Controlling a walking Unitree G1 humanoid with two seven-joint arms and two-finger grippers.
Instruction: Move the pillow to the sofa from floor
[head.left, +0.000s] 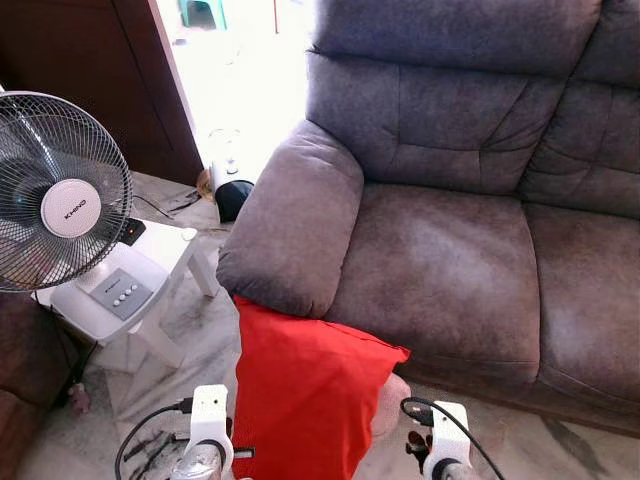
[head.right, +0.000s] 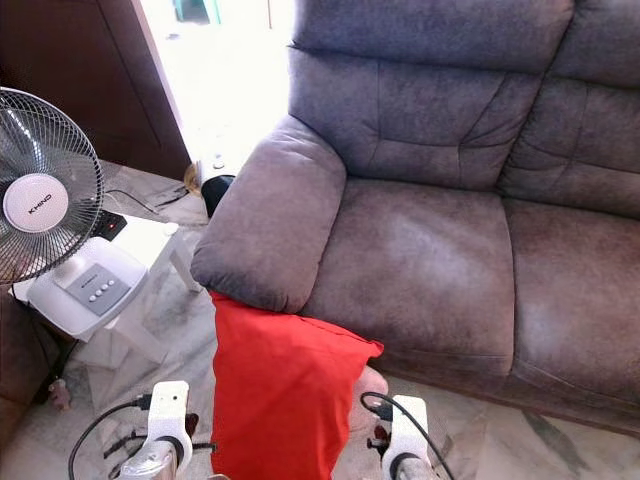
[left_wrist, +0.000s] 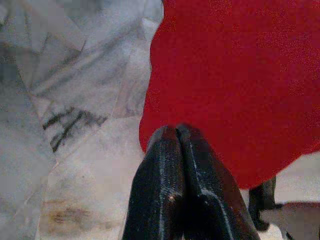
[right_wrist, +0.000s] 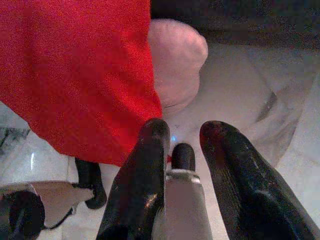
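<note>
The red pillow (head.left: 300, 400) stands upright on the marble floor against the front of the grey sofa (head.left: 440, 270), its top corner under the armrest (head.left: 295, 220). My two wrists flank its lower part. In the left wrist view my left gripper (left_wrist: 176, 131) is shut, fingertips pressed together at the pillow's (left_wrist: 240, 90) lower edge; I cannot see whether cloth is pinched. The right gripper (right_wrist: 186, 127) is open beside the pillow's (right_wrist: 75, 75) other lower edge, holding nothing. A pink cushion-like thing (right_wrist: 175, 55) lies behind the pillow at the sofa's base.
A table fan (head.left: 60, 190) stands on a white stool (head.left: 150, 270) to the left, with cables on the floor near it. A dark wooden door is at the back left. A small white and black appliance (head.left: 230, 185) sits by the armrest.
</note>
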